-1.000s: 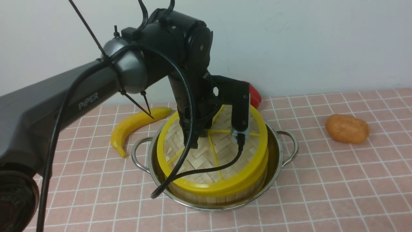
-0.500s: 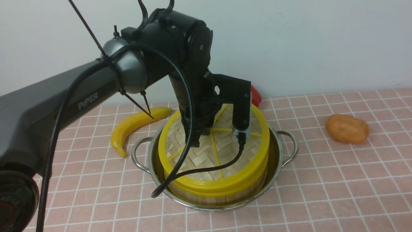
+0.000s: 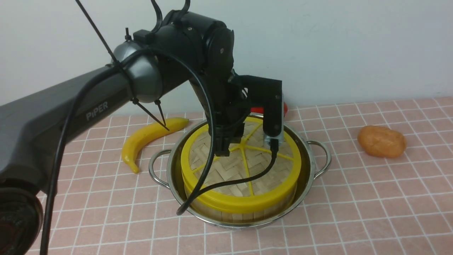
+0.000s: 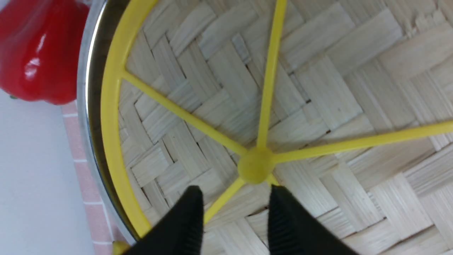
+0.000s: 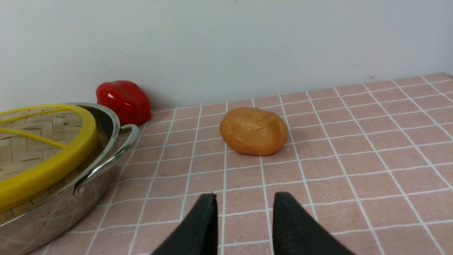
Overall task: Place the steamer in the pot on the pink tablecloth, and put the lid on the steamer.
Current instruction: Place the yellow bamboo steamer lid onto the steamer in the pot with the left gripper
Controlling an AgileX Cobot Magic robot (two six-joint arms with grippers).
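Lid [image 3: 244, 170] appears light and stiff, best gripped at its yellow spokes; left tool [image 4: 233, 212] stands open, holding nothing.

Setting: a staged kitchen-style tabletop in a robot test space is showing here.
Surface: a pink tablecloth [image 3: 371, 198] with a white grid is covering the table, lying under the pot [image 3: 304, 184].
Backdrop: a plain pale wall [image 3: 354, 46] is rising just behind the pot.
Cookware: a bamboo steamer [image 3: 244, 214] is sitting inside the pot.
Props: a banana [image 3: 148, 136], a red pepper [image 5: 124, 101] and a potato-like lump [image 3: 381, 141] are lying around the pot.
Machine: a dark arm marked PIPER [image 3: 70, 109] is reaching over the pot.
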